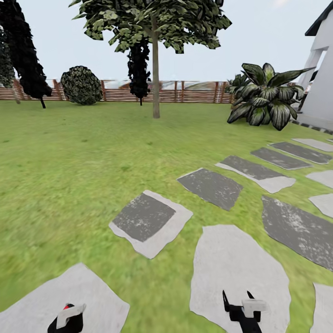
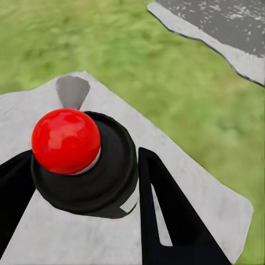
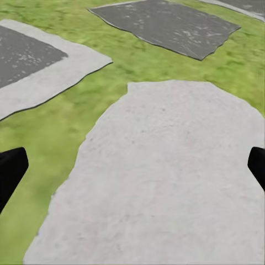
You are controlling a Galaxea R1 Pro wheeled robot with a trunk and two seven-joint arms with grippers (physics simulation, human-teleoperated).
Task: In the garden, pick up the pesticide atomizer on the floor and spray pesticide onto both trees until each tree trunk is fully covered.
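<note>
My left gripper [image 1: 69, 318] sits at the lower left of the head view, shut on the pesticide atomizer [image 2: 83, 165], a black body with a red ball top [image 2: 65, 140] held between the two black fingers [image 2: 165, 215]. Its red tip peeks out in the head view [image 1: 68, 306]. At the lower right, my right gripper [image 1: 238, 301] is open and holds nothing; both fingertips hang over a pale stepping stone [image 3: 165, 176]. One tree with a straight pale trunk [image 1: 156, 74] and a leafy crown [image 1: 152, 21] stands far ahead across the lawn, in front of the slat fence [image 1: 194, 92].
Grey and pale stepping stones [image 1: 150, 222] run diagonally across the grass toward the right. A round shrub [image 1: 81, 85] and black cone trees [image 1: 25, 51] line the far left. A broad-leaved plant [image 1: 266, 95] and a white building [image 1: 321, 69] stand at the right.
</note>
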